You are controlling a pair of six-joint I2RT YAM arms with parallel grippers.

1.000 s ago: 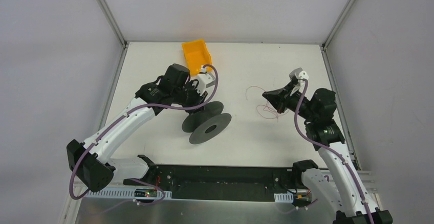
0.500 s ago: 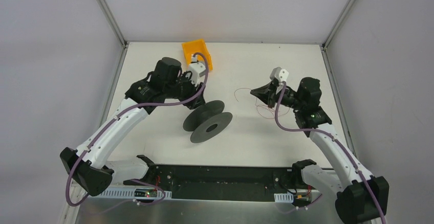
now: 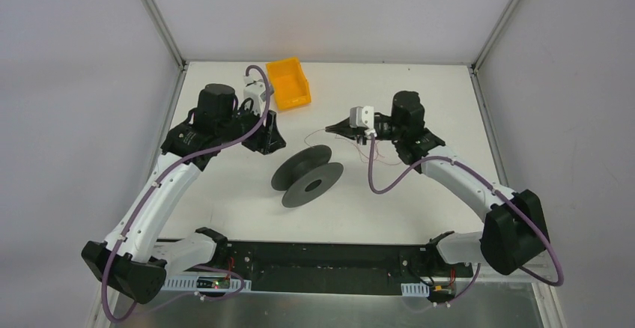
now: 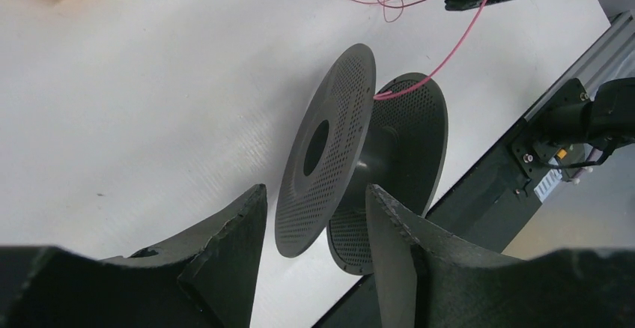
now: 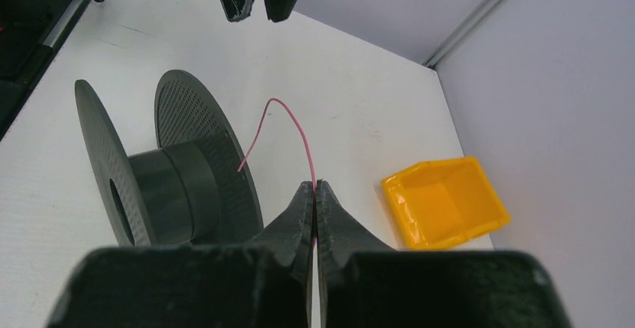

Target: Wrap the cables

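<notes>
Cable [image 5: 278, 102] is pinched in right gripper [image 5: 315, 186], free end at spool [image 4: 359, 156]. Left gripper [image 4: 314, 193] is spread, empty, near spool. Cable should be guided taut onto hub [image 5: 176, 189].

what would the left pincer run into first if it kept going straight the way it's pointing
Most likely the black spool: in the left wrist view its near perforated flange sits right ahead of the open left pincer. The thin red cable lies beyond it. Depth is hard to judge.
</notes>
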